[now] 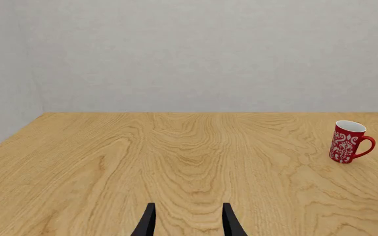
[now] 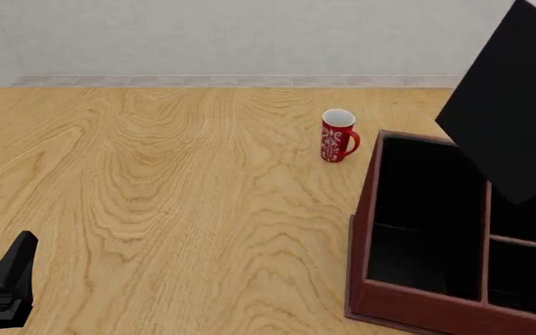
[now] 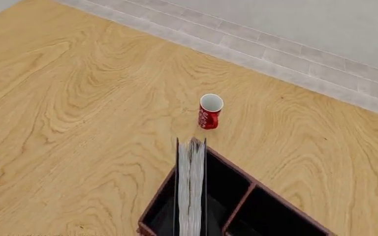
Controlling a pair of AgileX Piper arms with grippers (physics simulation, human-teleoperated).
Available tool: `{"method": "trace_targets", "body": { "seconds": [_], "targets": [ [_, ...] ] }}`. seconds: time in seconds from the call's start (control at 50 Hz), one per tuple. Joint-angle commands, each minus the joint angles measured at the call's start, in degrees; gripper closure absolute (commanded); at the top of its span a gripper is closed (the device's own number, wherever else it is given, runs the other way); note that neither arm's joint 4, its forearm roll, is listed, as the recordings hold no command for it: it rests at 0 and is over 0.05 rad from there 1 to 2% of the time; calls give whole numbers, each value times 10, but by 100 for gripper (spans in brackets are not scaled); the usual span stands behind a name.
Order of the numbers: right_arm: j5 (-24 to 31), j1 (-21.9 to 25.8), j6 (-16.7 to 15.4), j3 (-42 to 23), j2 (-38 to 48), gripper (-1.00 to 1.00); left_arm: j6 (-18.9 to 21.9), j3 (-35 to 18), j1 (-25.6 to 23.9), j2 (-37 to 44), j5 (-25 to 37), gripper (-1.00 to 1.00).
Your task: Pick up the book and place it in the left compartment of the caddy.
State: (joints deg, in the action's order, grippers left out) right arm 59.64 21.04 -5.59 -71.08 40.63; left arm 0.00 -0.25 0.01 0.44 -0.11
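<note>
Front view: the book [image 2: 519, 112] hangs in the air, tilted, at the far right, above the caddy [image 2: 366, 209] and running out of the frame at the right edge.
Book position: its lowest corner is over the divider area, near the boundary between the left compartment [image 2: 426, 209] and the smaller sections to its right; it is not yet inside.
Right wrist view: the white page edge of the book [image 3: 191, 191] runs straight down the middle, with the caddy [image 3: 156, 206] open below it.
Right gripper: I cannot tell whether its fingers show in any view; since the book is airborne and centred in this camera, it is probably clamped there.
Left gripper [image 1: 189, 223]: fingers spread apart, holding nothing, parked low at the near left over the bare table [image 2: 156, 195].
Red mug [image 2: 338, 136]: stands upright just beyond the caddy's far left corner, apart from it.
Handling: a stiff hardback, likely fairly heavy for its grip point, with smooth covers that could slip; pinching across both covers near an edge keeps the pages shut.
Next move, as a judgement: shift the book leftward and level it so it is over the long compartment, then lower it edge first.
Risk: a corner catching the divider or the wall.
</note>
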Motion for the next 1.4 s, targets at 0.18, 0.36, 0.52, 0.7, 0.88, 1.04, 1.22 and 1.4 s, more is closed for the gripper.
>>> {"method": "trace_targets", "body": {
  "seconds": [0.18, 0.36, 0.52, 0.7, 0.88, 1.04, 1.22, 1.4],
  "targets": [
    [29, -16, 20, -11, 5, 100, 0, 0, 0, 0, 0, -100],
    [35, -11, 21, -11, 9, 100, 0, 0, 0, 0, 0, -100],
    [33, -12, 20, -6, 10, 100, 0, 0, 0, 0, 0, -100],
    [19, -26, 16, 7, 12, 100, 0, 0, 0, 0, 0, -100],
    [3, -30, 24, 21, 14, 100, 0, 0, 0, 0, 0, -100],
    [-16, -33, 27, 46, 18, 100, 0, 0, 0, 0, 0, -100],
    [-32, -30, 22, 68, 23, 100, 0, 0, 0, 0, 0, -100],
    [-51, -34, 16, 93, 31, 100, 0, 0, 0, 0, 0, -100]
  ]
}}
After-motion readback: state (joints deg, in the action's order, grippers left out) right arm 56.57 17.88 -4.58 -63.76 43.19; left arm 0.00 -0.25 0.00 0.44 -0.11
